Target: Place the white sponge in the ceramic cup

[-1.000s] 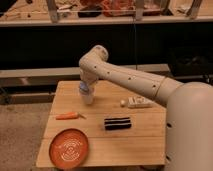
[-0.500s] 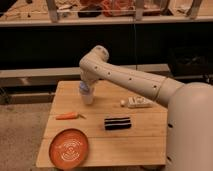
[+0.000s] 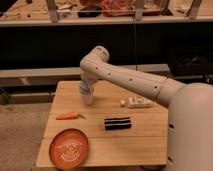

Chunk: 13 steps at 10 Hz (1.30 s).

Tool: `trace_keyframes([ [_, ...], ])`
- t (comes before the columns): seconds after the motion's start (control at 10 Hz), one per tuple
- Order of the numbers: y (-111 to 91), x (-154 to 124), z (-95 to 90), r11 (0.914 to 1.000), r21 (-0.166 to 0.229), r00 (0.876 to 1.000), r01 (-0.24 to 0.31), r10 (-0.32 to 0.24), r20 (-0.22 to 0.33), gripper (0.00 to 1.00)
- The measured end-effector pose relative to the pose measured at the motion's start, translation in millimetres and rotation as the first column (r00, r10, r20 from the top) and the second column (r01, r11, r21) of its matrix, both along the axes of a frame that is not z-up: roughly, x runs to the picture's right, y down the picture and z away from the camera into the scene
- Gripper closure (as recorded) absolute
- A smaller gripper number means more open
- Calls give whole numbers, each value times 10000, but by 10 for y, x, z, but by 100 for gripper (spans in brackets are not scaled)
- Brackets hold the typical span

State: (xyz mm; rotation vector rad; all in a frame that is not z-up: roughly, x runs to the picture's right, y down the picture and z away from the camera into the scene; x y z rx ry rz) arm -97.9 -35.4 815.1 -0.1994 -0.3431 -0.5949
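Toward the back left of the light wooden table (image 3: 135, 145), the small white cylindrical ceramic cup (image 3: 88, 98) stands directly under the gripper (image 3: 85, 89). Whether the gripper holds anything cannot be told. Bare tabletop surrounds the cup. The round orange plate (image 3: 69, 148) sits by the front-left edge, well apart.

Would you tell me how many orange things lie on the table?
2: the plate at the front-left corner, a carrot just behind it. The gripper hangs at the cup.
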Motion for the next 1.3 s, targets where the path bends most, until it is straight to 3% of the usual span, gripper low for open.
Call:
trace_keyframes([
  [0.3,1,-20,6,9999,76,10000,81,-81,45,98],
  [0.6,-7,1,-2,9999,128,10000,12,-13,51,89],
  [0.9,-9,-17,-7,9998,193,9999,71,-73,87,89],
  [1.2,-17,-9,-13,9997,249,10000,42,-44,87,78],
  [1.3,-14,-3,-15,9996,269,9999,36,-38,93,68],
])
